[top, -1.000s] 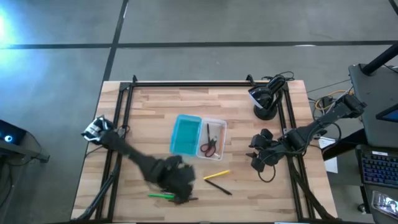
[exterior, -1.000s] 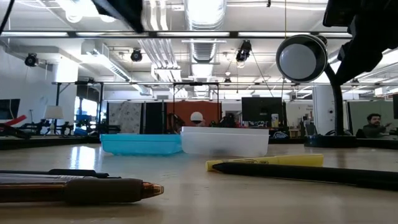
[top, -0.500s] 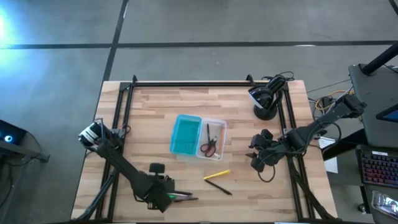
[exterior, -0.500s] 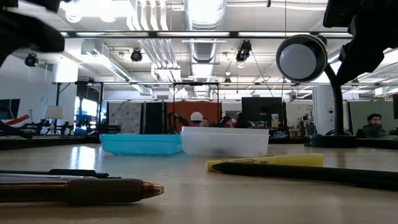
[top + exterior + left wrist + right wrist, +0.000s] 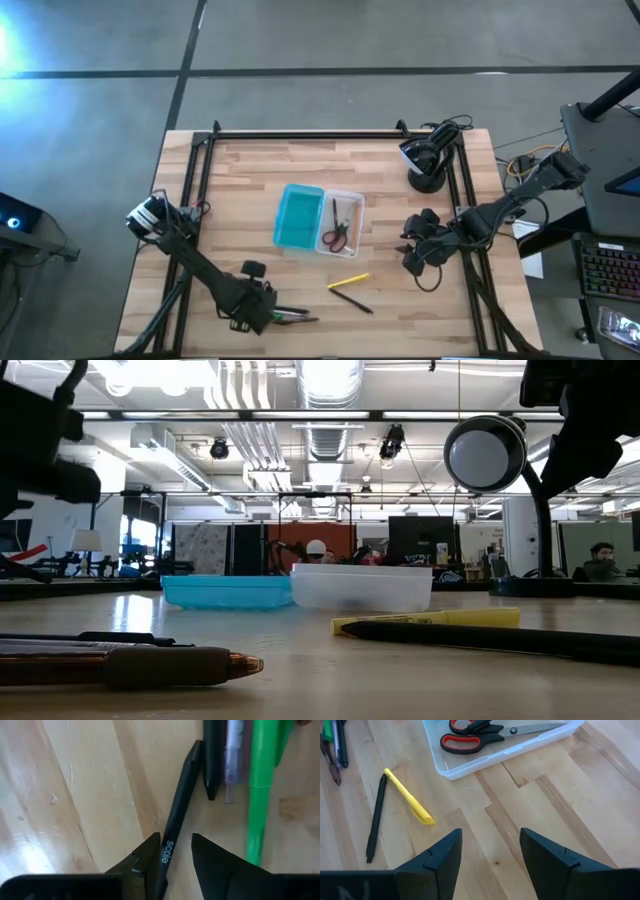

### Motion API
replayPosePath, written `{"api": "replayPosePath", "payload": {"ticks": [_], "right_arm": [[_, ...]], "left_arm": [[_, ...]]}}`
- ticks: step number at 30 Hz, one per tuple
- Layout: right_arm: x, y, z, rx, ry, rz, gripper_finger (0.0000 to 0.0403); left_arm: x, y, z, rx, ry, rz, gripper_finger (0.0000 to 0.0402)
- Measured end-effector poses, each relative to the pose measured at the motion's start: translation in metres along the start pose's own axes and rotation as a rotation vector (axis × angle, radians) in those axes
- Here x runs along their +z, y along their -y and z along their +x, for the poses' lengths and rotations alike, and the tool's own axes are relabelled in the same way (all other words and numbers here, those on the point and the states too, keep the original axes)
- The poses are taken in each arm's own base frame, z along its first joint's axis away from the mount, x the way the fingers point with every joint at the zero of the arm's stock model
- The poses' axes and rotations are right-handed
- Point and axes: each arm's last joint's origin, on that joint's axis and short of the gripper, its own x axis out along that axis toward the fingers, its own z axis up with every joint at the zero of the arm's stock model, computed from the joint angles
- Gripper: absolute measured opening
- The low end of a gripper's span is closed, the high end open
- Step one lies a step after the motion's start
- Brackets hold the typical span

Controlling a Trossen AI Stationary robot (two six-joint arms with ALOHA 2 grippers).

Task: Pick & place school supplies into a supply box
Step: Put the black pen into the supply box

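Note:
A clear supply box stands mid-table with its teal lid lying beside it. Red-handled scissors lie in the box. A yellow pen and a black pen lie on the wood near it. A bunch of pens lies by the near edge. My left gripper is open and low over that bunch. Its fingers stand either side of a black pencil, beside a green pen and a purple one. My right gripper is open and waits right of the box.
A black stand with a round head sits at the table's far right corner. Black frame rails run along the left, far and right sides. Bare wood lies between the box and the far rail.
My left gripper has swung from over the pen bunch toward the table's left and near edge and has come down low. It now points at the pens from their left. In the last half second it sank a little further. The pens have not moved.

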Motion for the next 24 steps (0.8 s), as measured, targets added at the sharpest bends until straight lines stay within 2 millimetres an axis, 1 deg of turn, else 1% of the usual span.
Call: {"api": "replayPosePath", "payload": {"ticks": [3,5,9,11,13,16,19,21,24], "right_arm": [[0.000,0.000,0.000,-0.001,0.000,0.000,0.0192],[0.000,0.000,0.000,-0.001,0.000,0.000,0.0192],[0.000,0.000,0.000,-0.002,-0.001,0.007,0.0192],[0.000,0.000,0.000,-0.002,-0.001,0.007,0.0192],[0.000,0.000,0.000,-0.003,-0.001,0.006,0.0192],[0.000,0.000,0.000,-0.007,0.004,0.006,0.0192],[0.001,0.001,0.000,-0.021,0.027,0.034,0.0192],[0.001,0.001,0.000,-0.036,0.052,0.067,0.0192],[0.003,0.002,0.000,-0.061,0.096,0.129,0.0192]], "left_arm": [[-0.002,-0.001,0.005,-0.009,0.005,-0.015,0.0092],[-0.002,-0.002,0.007,-0.020,0.008,-0.019,0.0082],[0.000,-0.006,0.009,-0.040,0.010,-0.035,0.0039],[0.001,-0.009,0.010,-0.046,0.007,-0.070,0.0017],[0.003,-0.013,0.010,-0.054,0.002,-0.146,0.0012],[0.008,-0.020,0.010,-0.075,-0.012,-0.319,0.0013],[0.016,-0.031,0.002,-0.074,0.042,-0.523,0.0011],[0.023,-0.042,-0.014,-0.086,0.132,-0.700,0.0010],[0.033,-0.063,-0.047,-0.163,0.334,-1.011,0.0010]]}}
